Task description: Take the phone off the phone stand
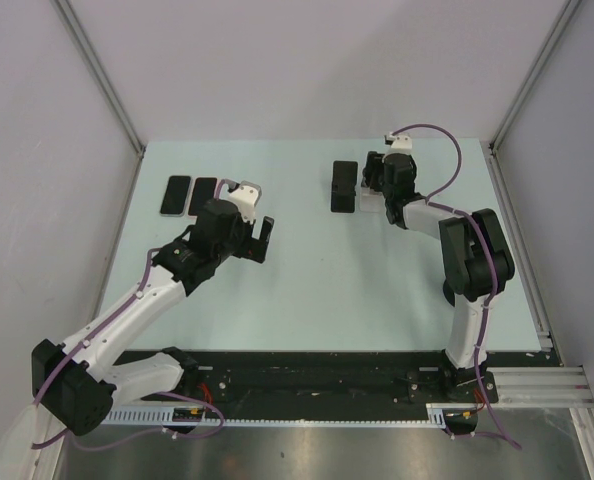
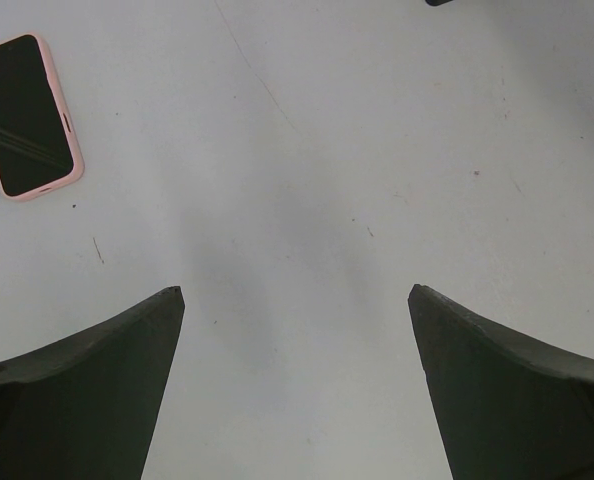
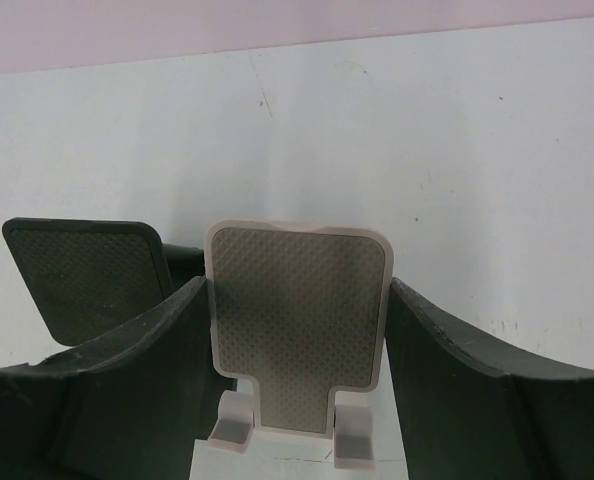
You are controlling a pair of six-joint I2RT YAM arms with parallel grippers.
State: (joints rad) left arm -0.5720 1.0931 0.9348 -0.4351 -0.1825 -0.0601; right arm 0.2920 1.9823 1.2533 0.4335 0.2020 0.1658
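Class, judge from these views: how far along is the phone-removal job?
Looks done: the white stand is empty, and phones lie flat off to the left. In hand: right fingers flank the stand; left fingers hang open, holding nothing. Left: probably only withdrawing.

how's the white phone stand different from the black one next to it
The white phone stand has a white frame; the black phone stand has a black one. The white one sits inside the right gripper; the black one stands outside it, partly hidden behind a finger. Both have a dotted grey face and hold no phone.
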